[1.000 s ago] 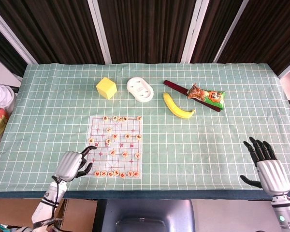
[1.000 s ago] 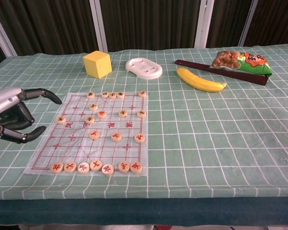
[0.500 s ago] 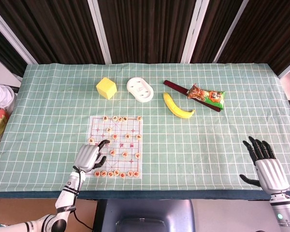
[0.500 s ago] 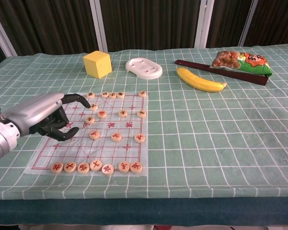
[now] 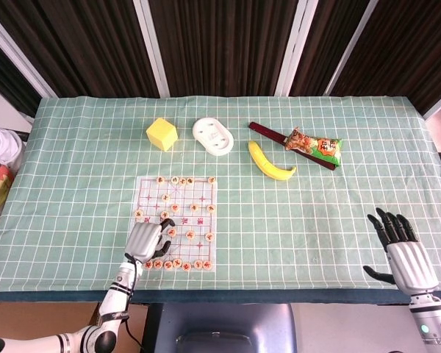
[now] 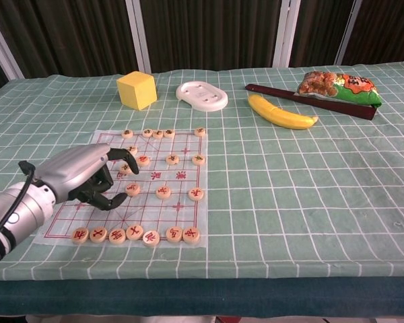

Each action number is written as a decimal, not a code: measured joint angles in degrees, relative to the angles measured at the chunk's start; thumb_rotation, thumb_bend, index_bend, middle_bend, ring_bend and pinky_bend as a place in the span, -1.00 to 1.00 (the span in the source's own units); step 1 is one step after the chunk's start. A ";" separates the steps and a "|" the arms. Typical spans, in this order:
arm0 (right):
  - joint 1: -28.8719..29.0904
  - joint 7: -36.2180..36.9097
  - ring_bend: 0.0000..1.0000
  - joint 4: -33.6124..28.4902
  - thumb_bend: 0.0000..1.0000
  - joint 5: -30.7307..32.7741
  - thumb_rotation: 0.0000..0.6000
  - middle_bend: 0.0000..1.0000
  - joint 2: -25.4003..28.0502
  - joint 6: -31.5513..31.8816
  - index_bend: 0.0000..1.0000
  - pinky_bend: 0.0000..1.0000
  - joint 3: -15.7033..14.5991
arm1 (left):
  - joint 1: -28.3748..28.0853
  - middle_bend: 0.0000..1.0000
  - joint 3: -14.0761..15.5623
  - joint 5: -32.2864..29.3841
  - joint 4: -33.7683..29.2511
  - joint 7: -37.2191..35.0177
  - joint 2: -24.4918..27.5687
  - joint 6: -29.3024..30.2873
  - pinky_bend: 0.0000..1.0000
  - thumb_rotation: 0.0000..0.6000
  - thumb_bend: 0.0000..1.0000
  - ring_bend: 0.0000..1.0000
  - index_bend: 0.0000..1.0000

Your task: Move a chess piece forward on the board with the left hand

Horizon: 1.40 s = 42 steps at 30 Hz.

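Green checked cloth covers the worktop (image 6: pixel 310 195); translucent red-lined chess board sheet (image 6: pixel 182 219) at its near left. Left robot hand (image 6: pixel 87 178), fingers curled apart, holding nothing, hangs over the board's left half. Round tan wooden chess piece (image 6: pixel 132 190) lies just beside its fingertips, toward the board's centre. Right robot hand (image 5: pixel 404 254), spread and empty, sits well apart.

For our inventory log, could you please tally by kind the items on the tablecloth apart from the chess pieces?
Yellow block: 1
White moulded tray: 1
Banana: 1
Snack bag: 1
Dark red bar: 1
Xiangqi board sheet: 1
Total: 6
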 measured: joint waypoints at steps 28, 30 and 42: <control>0.22 1.55 -1.00 -0.41 -0.56 -0.65 1.00 -1.00 0.98 -0.81 -1.00 -1.00 -0.73 | -2.78 1.00 -0.77 -2.73 7.32 1.02 -4.66 -0.51 1.00 1.00 -0.27 1.00 -0.13; 0.21 1.62 -1.00 -0.47 -0.56 -0.58 1.00 -1.00 1.02 -0.70 -1.00 -1.00 -0.67 | -2.88 1.00 -0.82 -3.02 7.40 1.21 -4.61 -0.53 1.00 1.00 -0.27 1.00 -0.11; 0.16 2.13 -1.00 -0.48 -0.56 -0.76 1.00 -1.00 1.13 -0.56 -1.00 -1.00 -0.79 | -3.22 1.00 -0.60 -3.46 6.32 1.67 -3.90 -0.41 1.00 1.00 -0.29 1.00 0.14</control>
